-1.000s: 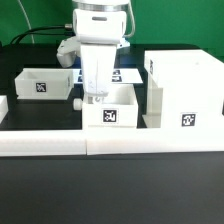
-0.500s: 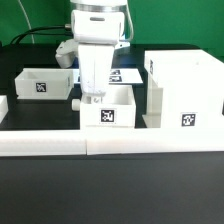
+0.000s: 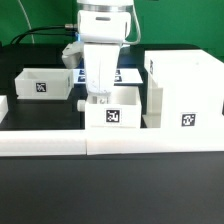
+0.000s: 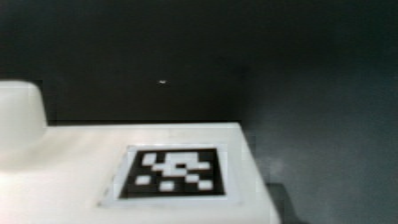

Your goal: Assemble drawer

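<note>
The gripper point(image 3: 100, 96) points straight down and its fingers reach the far wall of the middle tray point(image 3: 126, 116), close to that tray's left corner. The fingers stand close together there and seem to clamp this wall, but the exterior view does not show the contact sharply.

The middle tray sits upright on the black table point(image 3: 100, 190) with its open top upward. There is a square tag point(image 3: 112, 116) on its near wall and a small knob point(image 3: 78, 102) stands out from its left side. Its near wall is just beside the long low wall point(image 3: 50, 143) that runs across the near side of the scene. Its right side is near the housing point(image 3: 185, 90), and I cannot tell if the two touch.

The housing is the tall white box at the right. It stands upright and has a tag point(image 3: 187, 120) low on its near face. The left tray point(image 3: 30, 80) lies farther back at the left, well apart from the middle tray, also with the open top upward and with a tag point(image 3: 41, 87) on its near wall.

Behind the gripper a part of the marker board point(image 3: 128, 74) lies flat on the table.

In the wrist view a white surface point(image 4: 71, 150) carries one tag point(image 4: 175, 172) against the dark table. A blurred white rounded shape point(image 4: 15, 115) is beside it, and I cannot tell what this shape is
</note>
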Controlling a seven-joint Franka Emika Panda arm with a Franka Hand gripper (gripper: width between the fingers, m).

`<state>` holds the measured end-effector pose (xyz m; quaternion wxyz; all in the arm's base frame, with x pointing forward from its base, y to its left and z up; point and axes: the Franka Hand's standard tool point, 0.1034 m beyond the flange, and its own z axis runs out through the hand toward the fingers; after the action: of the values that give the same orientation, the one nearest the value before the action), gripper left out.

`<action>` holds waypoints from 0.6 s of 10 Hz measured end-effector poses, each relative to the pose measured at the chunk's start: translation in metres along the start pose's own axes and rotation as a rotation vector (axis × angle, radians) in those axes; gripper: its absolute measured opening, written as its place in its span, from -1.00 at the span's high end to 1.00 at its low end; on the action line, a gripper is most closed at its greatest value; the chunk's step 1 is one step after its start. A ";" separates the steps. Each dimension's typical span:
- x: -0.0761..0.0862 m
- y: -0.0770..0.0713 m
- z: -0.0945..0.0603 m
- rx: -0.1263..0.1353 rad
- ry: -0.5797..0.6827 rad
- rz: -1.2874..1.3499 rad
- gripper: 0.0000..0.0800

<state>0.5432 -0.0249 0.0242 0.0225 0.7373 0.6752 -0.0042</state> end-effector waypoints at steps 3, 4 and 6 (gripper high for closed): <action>0.008 0.001 0.008 0.009 -0.004 -0.032 0.89; 0.012 0.004 0.009 0.006 -0.007 -0.039 0.89; 0.013 0.004 0.009 0.006 -0.009 -0.043 0.89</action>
<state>0.5486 -0.0127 0.0148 0.0232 0.7227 0.6907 -0.0102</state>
